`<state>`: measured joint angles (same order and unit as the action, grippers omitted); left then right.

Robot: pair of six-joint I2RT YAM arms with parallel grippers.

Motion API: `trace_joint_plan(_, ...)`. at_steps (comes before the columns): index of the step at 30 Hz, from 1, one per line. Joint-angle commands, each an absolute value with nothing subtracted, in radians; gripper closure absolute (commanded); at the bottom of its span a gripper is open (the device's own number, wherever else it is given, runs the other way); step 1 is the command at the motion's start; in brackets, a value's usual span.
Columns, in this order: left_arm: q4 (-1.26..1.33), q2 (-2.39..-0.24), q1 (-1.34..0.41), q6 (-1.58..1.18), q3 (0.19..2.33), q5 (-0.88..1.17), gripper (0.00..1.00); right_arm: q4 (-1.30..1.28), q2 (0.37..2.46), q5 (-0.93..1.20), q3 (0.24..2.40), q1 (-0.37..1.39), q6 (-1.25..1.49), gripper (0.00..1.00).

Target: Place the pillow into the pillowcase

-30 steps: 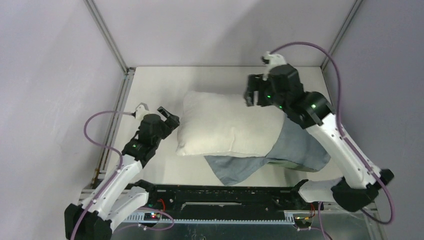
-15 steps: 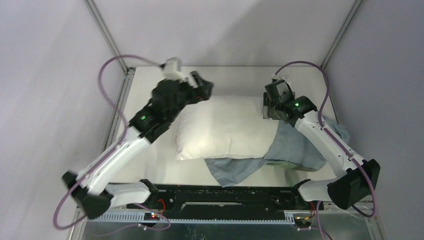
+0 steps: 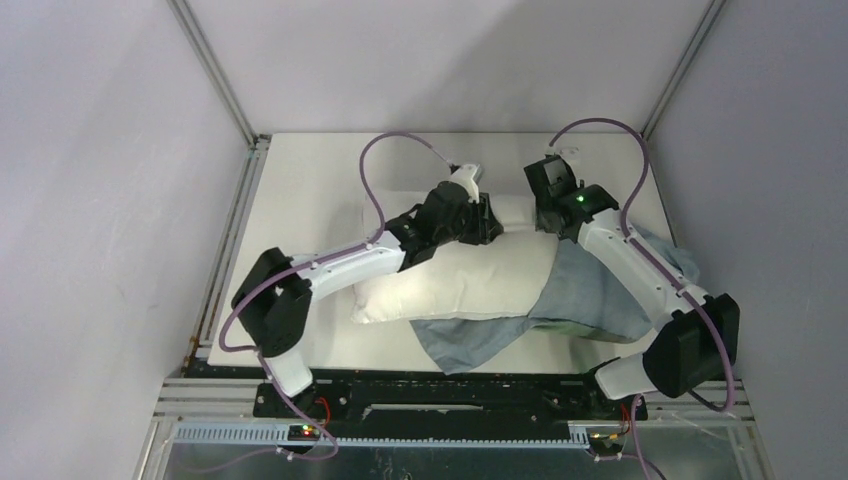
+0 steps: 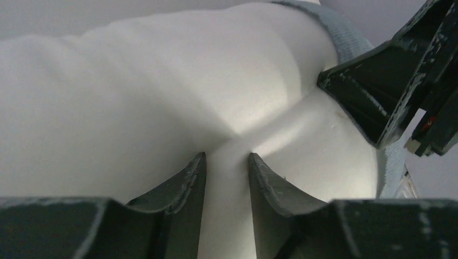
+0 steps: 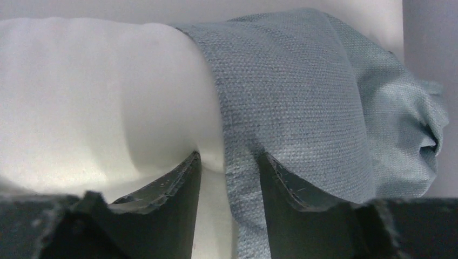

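Observation:
The off-white pillow (image 3: 450,280) lies across the table, its right end inside the blue-grey pillowcase (image 3: 590,295). My left gripper (image 3: 490,222) reaches over the pillow's right part. In the left wrist view its fingers (image 4: 226,156) pinch a fold of the pillow (image 4: 135,91), with the right gripper's dark finger (image 4: 378,102) close by. My right gripper (image 3: 540,215) sits just right of it at the pillowcase's mouth. In the right wrist view its fingers (image 5: 229,156) squeeze the pillow (image 5: 81,97) and the hem of the pillowcase (image 5: 302,91) together.
The white table (image 3: 300,190) is walled by grey panels on three sides, with metal posts at the back corners. A black rail (image 3: 450,395) runs along the near edge. A corner of the pillowcase (image 3: 460,345) sticks out under the pillow's front.
The left arm swung from the pillow's left side to its right part and closed on it. The right gripper came down onto the pillowcase's mouth and closed.

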<state>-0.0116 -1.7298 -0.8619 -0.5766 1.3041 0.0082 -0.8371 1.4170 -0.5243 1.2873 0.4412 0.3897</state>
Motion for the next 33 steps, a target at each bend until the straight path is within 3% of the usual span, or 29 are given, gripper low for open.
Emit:
trace_joint_plan(1, 0.058, -1.681, -0.861, -0.679, 1.169, 0.005, 0.65, -0.824, 1.464, -0.649, 1.3, 0.427, 0.371, 0.57)
trace_joint_plan(5, 0.036, -1.655, -0.858, -0.729, 1.065, -0.096, 0.75, -0.84, 1.52, -0.685, 1.362, 0.426, 0.351, 0.71)
trace_joint_plan(9, 0.043, -1.638, -0.849, -0.763, 0.997, -0.125, 0.79, -0.878, 1.582, -0.69, 1.457, 0.442, 0.345, 1.0)
trace_joint_plan(19, 0.097, -1.653, -0.841, -0.804, 0.984, -0.144, 0.83, -1.091, 1.842, -0.603, 2.142, 0.839, 0.362, 1.0)
trace_joint_plan(28, 0.064, -1.63, -0.74, -0.849, 1.018, -0.16, 0.89, -0.822, 1.594, -0.436, 1.513, 0.806, 0.469, 1.0)
trace_joint_plan(33, 0.116, -1.662, -0.742, -0.881, 1.002, -0.131, 0.96, -0.749, 1.542, -0.327, 1.472, 0.828, 0.41, 1.0)
